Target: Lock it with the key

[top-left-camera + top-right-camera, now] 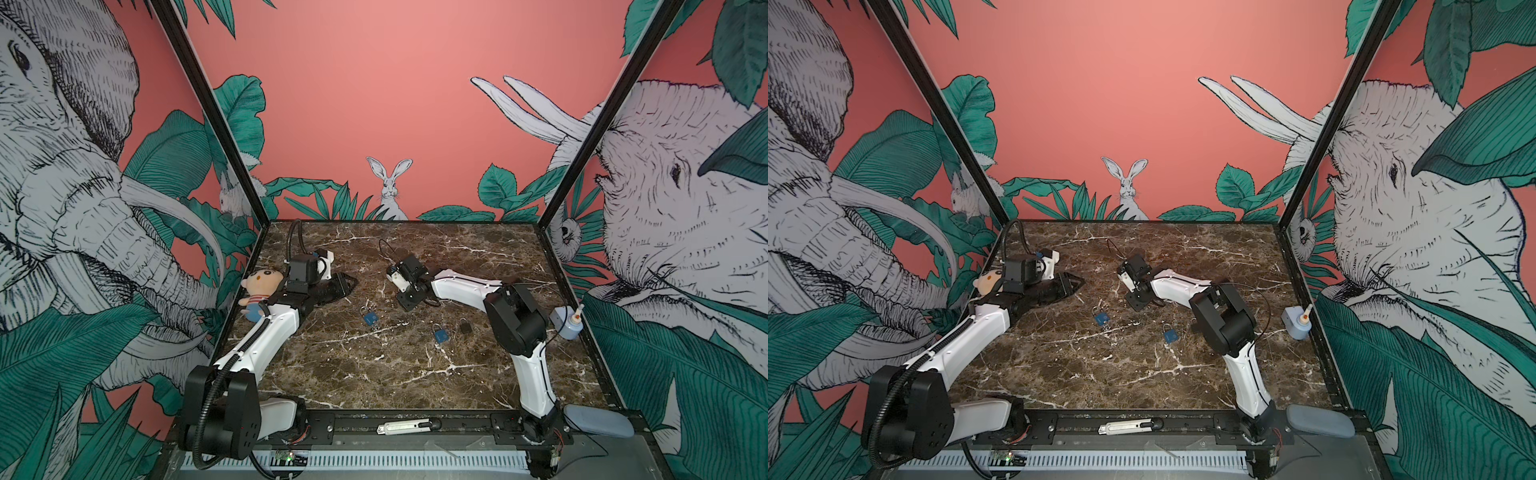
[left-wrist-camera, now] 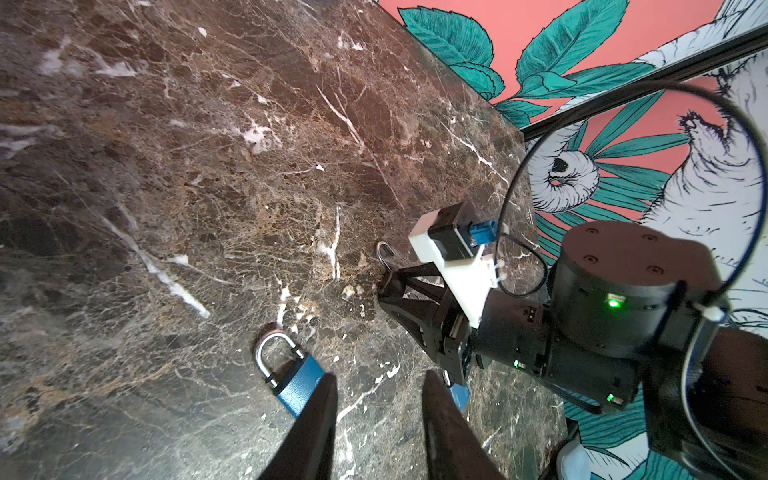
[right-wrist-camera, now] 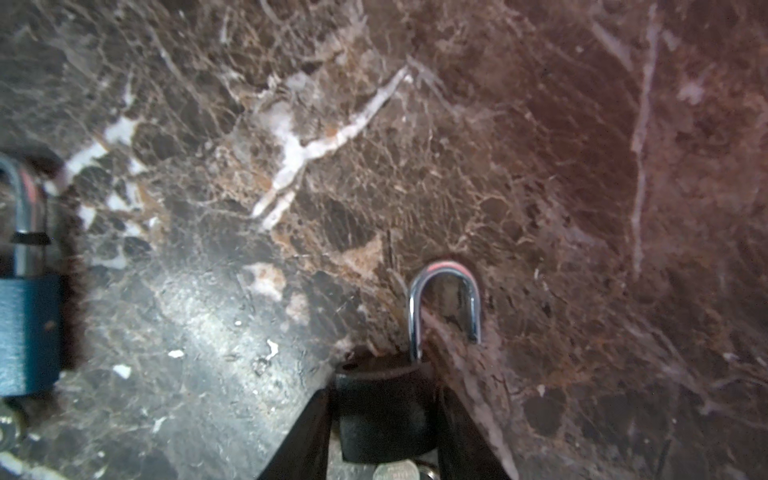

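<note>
Two black fingers of the right gripper (image 3: 384, 388) stand against the flanks of a small black padlock (image 3: 384, 415), so the gripper holds the body, seemingly low on the brown marble tabletop (image 3: 540, 166). Just behind the body, between the fingers, shows a round silver key head (image 3: 395, 471) (too little of it is in view to say whether the blade sits in the keyway). Ahead of the fingertips the chrome shackle (image 3: 444, 268) sticks out. One leg runs into the body and the other ends short of it, so the lock reads as open. Gripping the body while leaving the loop free makes sense, I judge, since the loop must be pushed home and the key worked from the rear.

Off to one side of this gripper lies a blue padlock with a chrome shackle (image 3: 25, 332), flat on the marble. Just beyond it the left gripper (image 2: 379, 376) is held well up, its fingers parted by a moderate gap with nothing between them. The right gripper's tips are straight ahead of that gap, so the left gripper is probably placed to press the shackle or take the key. Back along the right gripper's own forearm rest a second blue padlock (image 1: 440, 334) and a second black padlock (image 1: 465, 326), apparently spares.
</note>
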Tool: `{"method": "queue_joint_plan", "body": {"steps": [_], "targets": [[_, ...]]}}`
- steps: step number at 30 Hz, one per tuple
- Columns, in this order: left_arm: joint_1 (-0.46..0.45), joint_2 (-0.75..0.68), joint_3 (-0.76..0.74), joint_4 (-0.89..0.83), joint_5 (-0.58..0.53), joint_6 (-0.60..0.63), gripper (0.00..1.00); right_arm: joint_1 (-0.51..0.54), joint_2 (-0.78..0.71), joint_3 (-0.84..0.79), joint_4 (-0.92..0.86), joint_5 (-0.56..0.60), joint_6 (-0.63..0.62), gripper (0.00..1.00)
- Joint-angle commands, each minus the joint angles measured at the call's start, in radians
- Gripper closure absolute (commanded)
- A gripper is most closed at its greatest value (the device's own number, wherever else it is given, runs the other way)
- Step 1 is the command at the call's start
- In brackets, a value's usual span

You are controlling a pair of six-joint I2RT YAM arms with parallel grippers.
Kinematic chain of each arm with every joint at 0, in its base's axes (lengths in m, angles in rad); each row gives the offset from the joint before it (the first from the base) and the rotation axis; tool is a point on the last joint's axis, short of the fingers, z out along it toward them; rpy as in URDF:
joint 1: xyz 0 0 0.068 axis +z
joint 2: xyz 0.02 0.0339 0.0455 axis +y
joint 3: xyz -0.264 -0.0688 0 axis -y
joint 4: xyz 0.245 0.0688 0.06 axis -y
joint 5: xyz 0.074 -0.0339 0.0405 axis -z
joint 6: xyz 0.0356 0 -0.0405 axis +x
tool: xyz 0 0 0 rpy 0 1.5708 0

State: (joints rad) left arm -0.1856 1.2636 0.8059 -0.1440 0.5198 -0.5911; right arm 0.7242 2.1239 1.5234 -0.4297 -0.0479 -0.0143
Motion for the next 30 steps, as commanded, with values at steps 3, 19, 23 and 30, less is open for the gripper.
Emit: {"method": "queue_joint_plan", "body": {"steps": [3,19,23,30], "targets": [[0.011,0.002,-0.015,0.01,0.019,0.0,0.63,0.016,0.026,0.023,-0.025,0.042,-0.029,0.6],[0.014,-0.001,-0.005,0.012,0.04,0.004,0.65,0.036,-0.028,-0.006,-0.011,0.069,-0.021,0.9],[0.013,0.011,0.008,0.025,0.133,-0.008,0.66,0.036,-0.136,-0.048,0.006,0.009,0.01,0.91],[-0.016,0.029,-0.024,0.126,0.206,-0.069,0.62,0.049,-0.324,-0.143,0.023,-0.069,0.07,0.92]]}}
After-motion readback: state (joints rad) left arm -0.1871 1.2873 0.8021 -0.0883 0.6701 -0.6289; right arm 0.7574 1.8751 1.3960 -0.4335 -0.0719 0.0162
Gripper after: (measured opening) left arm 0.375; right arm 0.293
